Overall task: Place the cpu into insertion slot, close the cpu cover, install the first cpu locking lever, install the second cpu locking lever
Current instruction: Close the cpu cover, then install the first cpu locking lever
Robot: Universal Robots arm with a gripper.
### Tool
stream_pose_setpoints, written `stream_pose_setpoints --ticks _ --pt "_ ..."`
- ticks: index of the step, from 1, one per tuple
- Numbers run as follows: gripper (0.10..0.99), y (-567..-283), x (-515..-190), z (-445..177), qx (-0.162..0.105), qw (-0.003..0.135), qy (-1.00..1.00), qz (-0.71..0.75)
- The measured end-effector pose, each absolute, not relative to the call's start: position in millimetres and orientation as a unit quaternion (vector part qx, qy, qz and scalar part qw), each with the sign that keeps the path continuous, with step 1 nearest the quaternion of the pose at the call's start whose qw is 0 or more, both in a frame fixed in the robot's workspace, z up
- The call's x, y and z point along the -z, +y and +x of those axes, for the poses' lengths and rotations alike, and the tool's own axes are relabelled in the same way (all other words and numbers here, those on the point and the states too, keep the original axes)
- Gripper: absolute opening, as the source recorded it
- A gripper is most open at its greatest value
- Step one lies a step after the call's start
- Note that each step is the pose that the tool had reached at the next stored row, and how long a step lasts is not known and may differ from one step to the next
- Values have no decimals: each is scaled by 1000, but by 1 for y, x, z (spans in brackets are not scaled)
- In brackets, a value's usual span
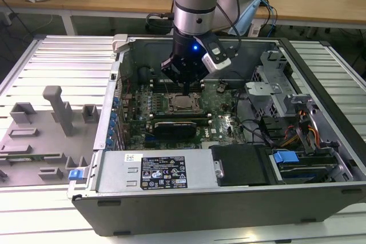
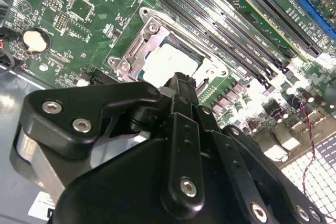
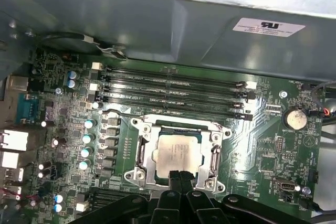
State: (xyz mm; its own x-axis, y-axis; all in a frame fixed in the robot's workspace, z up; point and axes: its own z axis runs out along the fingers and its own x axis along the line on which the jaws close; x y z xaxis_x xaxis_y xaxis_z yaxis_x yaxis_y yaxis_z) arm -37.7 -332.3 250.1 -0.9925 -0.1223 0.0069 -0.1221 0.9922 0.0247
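The arm's gripper [image 3: 179, 176], fingers pinched together on nothing, hangs over the insertion slot [image 3: 135, 125]; inside the slot lies the cpu [image 3: 177, 153], framed by the cpu cover [image 3: 140, 153] lying flat over it; a thin lever rod [image 3: 121, 113] runs along the slot's near side, with the memory slots [image 3: 173, 90] beyond it; a sideways slip here would likely scrape the board or load the cover unevenly onto the chip
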Motion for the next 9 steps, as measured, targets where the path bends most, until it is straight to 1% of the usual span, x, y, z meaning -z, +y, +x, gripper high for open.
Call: stream_pose_setpoints --ticks 9 --pt "106 -332 -250 -38 12 4 -998 61"
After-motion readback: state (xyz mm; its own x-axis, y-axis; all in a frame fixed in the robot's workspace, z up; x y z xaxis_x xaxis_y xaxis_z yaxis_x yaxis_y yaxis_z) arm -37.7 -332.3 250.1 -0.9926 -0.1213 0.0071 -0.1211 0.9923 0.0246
